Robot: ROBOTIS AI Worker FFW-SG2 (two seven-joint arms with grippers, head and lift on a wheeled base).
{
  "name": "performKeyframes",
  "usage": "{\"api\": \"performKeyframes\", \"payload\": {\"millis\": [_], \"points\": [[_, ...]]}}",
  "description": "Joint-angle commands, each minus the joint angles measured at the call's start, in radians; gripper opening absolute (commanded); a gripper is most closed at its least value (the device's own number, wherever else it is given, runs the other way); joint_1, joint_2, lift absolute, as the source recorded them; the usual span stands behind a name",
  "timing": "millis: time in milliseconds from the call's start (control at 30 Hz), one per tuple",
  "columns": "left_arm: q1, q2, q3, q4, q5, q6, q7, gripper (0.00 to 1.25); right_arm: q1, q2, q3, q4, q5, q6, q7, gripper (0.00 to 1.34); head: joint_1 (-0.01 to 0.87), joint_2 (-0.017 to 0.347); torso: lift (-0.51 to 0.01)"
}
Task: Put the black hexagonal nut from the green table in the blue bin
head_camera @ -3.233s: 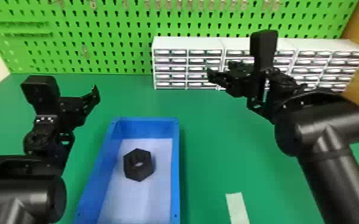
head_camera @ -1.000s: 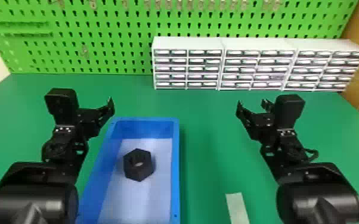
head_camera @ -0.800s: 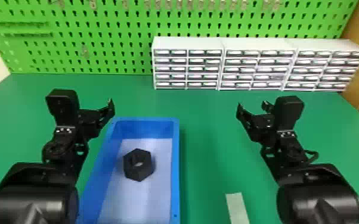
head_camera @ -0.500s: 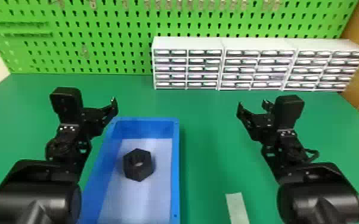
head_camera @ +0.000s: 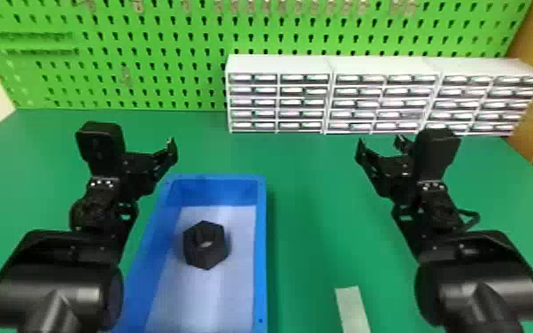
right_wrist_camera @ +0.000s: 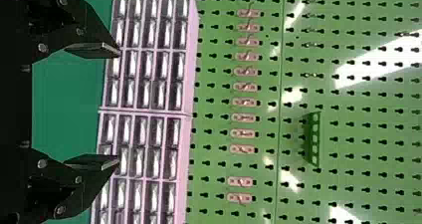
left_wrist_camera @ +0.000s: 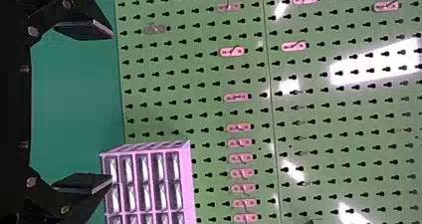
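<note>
The black hexagonal nut [head_camera: 206, 257] lies flat on the floor of the blue bin [head_camera: 260, 248], touching none of its walls. My left gripper [head_camera: 170, 146] is over the table at the bin's far left corner, well away from the nut. Its two fingers are spread with nothing between them in the left wrist view, where that gripper [left_wrist_camera: 112, 107] faces the pegboard. To the right of the bin, my right gripper [head_camera: 378, 144] hangs over the green table [head_camera: 310, 212]. The right wrist view has this gripper [right_wrist_camera: 119, 107] open and holding nothing.
White drawer cabinets [head_camera: 279, 64] line the table's back edge, from the middle to the right. Behind them rises a green pegboard [head_camera: 155, 66] with hooks. A pale strip [head_camera: 352, 310] lies near the front, between the bin and my right arm.
My right arm has come down and back toward the front from its earlier place by the cabinets. The left gripper has shifted right, closer to the bin. The nut has stayed put.
</note>
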Motion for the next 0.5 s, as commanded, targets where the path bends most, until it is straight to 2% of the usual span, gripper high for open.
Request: {"api": "performKeyframes", "payload": {"millis": [0, 467], "points": [[-0.009, 0.0, -0.003, 0.0, -0.001, 0.0, 0.0, 1.0, -0.008, -0.002, 0.001, -0.003, 0.001, -0.001, 0.0, 0.83, 0.686, 0.051, -0.096], [-0.031, 0.0, -0.004, 0.0, -0.004, -0.009, 0.0, 1.0, -0.036, -0.005, 0.01, -0.006, 0.001, -0.005, 0.0, 0.83, 0.686, 0.051, -0.096]]}}
